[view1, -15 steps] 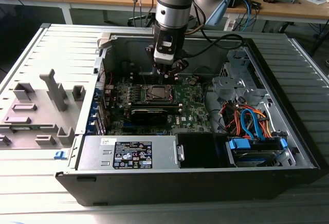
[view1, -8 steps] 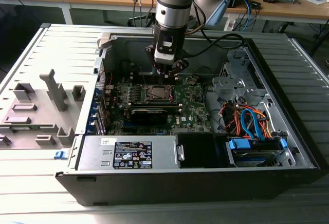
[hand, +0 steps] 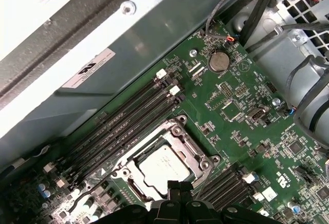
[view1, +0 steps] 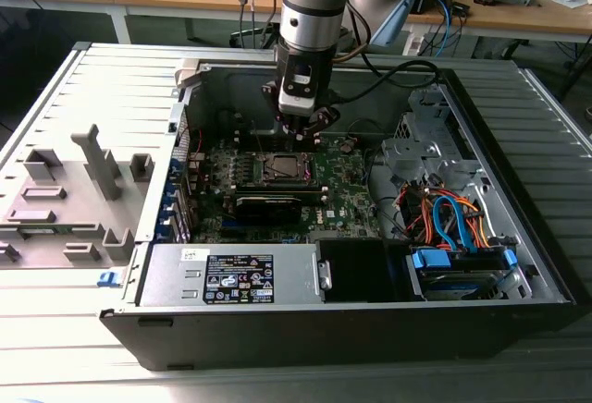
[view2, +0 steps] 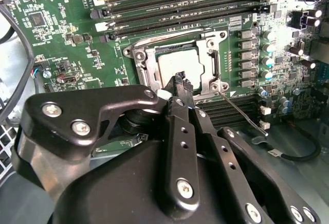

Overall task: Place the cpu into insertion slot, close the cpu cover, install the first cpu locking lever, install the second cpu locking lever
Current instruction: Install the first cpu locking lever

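**Gripper low over insertion slot; cpu seated**

Exterior view: your arm drops straight down into the open pc case, which lies on its side. The gripper hangs just above the motherboard, at the far edge of the insertion slot. A long black card lies just on the near side of the slot. The power supply sits nearer again, along the case wall. A grey plastic fixture sits outside the case, on the exterior view's left.

Second wrist view: the cpu lies flat in the slot, pale metal top facing up. It's square, so no long axis. Its edges run parallel w/ the ram slots beside it. The cpu cover lies flat round it, cpu showing thru the window. Jaws are drawn together, tips just over the cpu's edge, nothing seen betw. them. Contact w/ the cpu: can't tell. One thin locking lever sticks out from a socket corner. Its long axis slants away across the board, far end apart from the cover.

First wrist view: cpu flat and square in the frame, edges in line w/ the ram slots. The fingertips sit side by side at the cover's edge. The coin battery is well apart from the socket.
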